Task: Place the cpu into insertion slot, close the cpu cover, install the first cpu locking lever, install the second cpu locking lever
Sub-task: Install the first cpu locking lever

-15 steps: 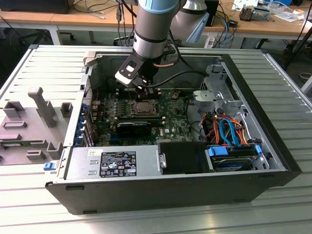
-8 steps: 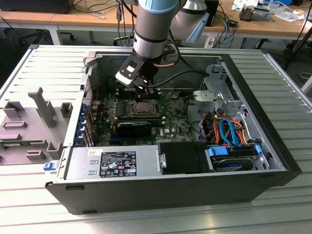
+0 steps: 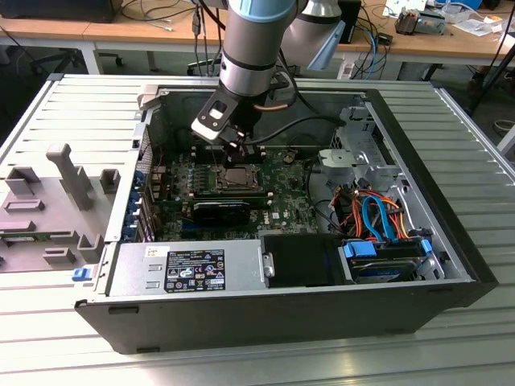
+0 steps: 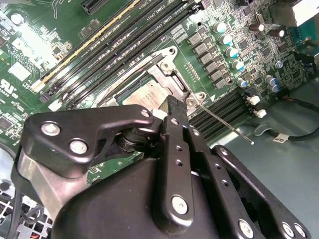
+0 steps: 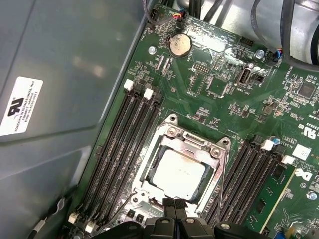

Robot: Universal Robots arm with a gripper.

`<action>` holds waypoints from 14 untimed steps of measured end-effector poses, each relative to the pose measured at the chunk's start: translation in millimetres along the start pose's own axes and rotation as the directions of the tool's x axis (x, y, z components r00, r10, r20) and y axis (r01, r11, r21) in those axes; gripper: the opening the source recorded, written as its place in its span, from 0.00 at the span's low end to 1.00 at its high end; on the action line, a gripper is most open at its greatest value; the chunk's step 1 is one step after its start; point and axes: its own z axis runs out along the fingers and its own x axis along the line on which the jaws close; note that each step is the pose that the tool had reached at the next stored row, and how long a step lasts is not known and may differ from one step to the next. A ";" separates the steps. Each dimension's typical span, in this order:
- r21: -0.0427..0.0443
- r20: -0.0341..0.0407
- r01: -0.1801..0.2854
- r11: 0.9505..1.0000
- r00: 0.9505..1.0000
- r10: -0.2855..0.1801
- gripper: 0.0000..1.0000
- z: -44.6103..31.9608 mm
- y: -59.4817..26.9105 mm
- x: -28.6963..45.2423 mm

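Observation:
The cpu [image 5: 179, 172] lies silver side up in the insertion slot [image 5: 149, 191] on the green motherboard. The cpu cover [image 5: 192, 144], a thin silver frame, lies down around it, and the chip shows through its window. In the second wrist view the cpu [image 4: 144, 94] and cover [image 4: 167, 69] sit just beyond my black fingertips [image 4: 172, 107]. My gripper [image 5: 175, 205] is shut with nothing in it, its tips at the edge of the cover. One thin locking lever [image 4: 224, 122] juts out free from the socket's corner. In the exterior view my gripper [image 3: 238, 151] hangs just above the socket [image 3: 237, 178].
Long black memory slots [image 5: 122, 149] flank the socket on both sides. The motherboard sits deep in an open computer case [image 3: 451, 241] with a power supply [image 3: 193, 269], drive cage and cables [image 3: 374, 217] around it. A grey fixture [image 3: 64, 173] stands at the exterior view's left.

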 end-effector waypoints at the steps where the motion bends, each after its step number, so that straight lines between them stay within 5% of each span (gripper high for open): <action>1: 0.000 0.000 0.002 1.000 1.000 -0.002 0.11 0.0 0.0 0.0; 14: 0.003 0.003 0.031 0.999 0.999 -0.032 0.11 0.0 0.0 0.0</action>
